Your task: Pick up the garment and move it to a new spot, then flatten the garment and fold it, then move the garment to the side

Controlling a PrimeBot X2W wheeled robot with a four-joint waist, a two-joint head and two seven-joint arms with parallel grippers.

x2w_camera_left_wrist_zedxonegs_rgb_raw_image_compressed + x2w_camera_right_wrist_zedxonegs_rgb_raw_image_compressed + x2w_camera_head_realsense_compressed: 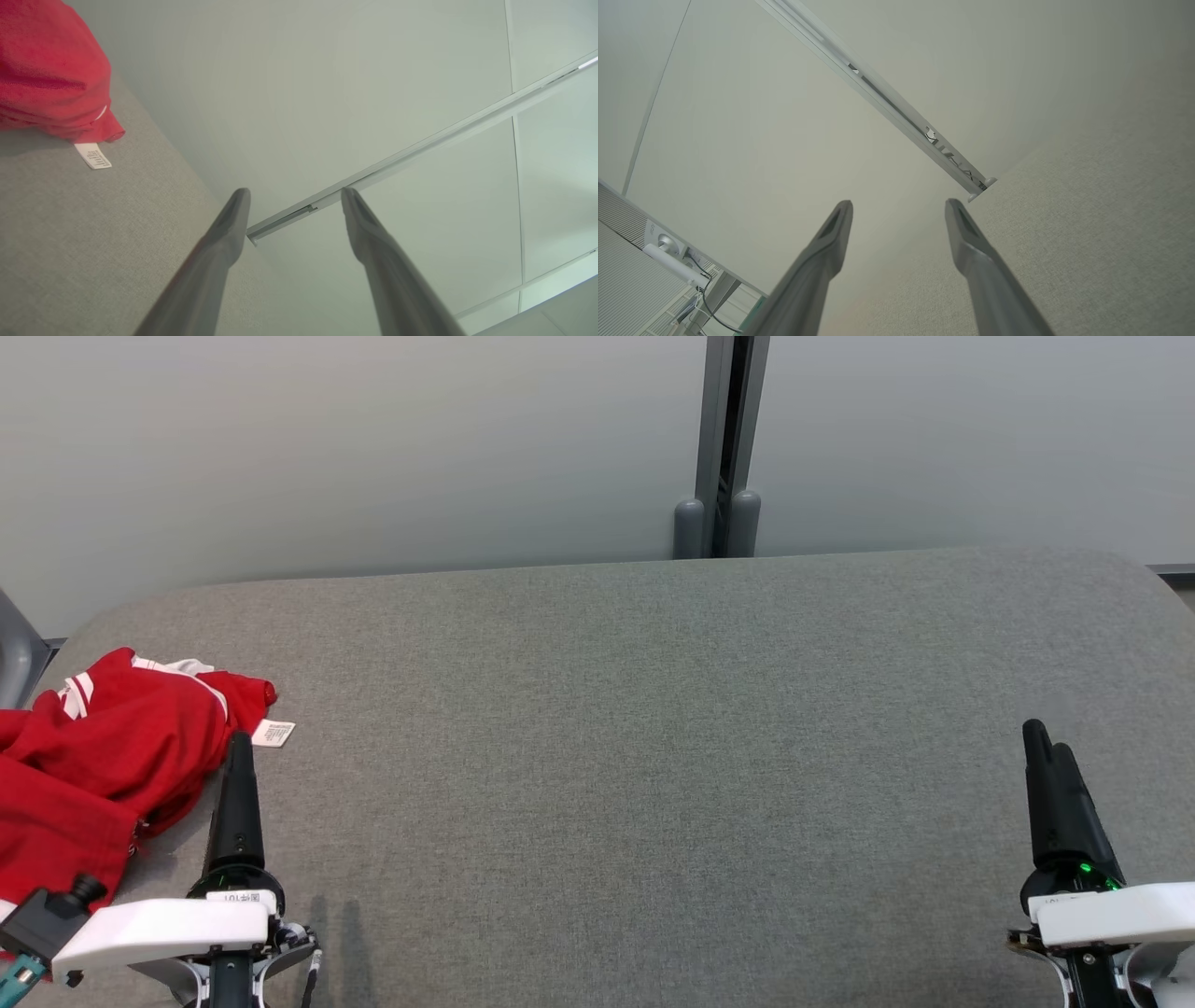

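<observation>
Left gripper point(239, 747) and right gripper point(1046, 737), both wide open, empty.
Head view: red garment point(103, 756) crumpled at table's point(653, 756) left end, just beside left gripper, well apart from right. Left wrist view: garment point(46, 70) at the fingers' point(224, 242) upper left. Right wrist view: fingers point(971, 252) spread above table point(1111, 233).

Soft, even light; faint shadows beside the left end effector point(239, 747); wrist views blur near fingers point(219, 252).

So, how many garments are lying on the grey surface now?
1. The red garment lies crumpled at the left edge of the grey surface, beside the left gripper. It runs past the head view's edge, so another could be hidden there.
</observation>
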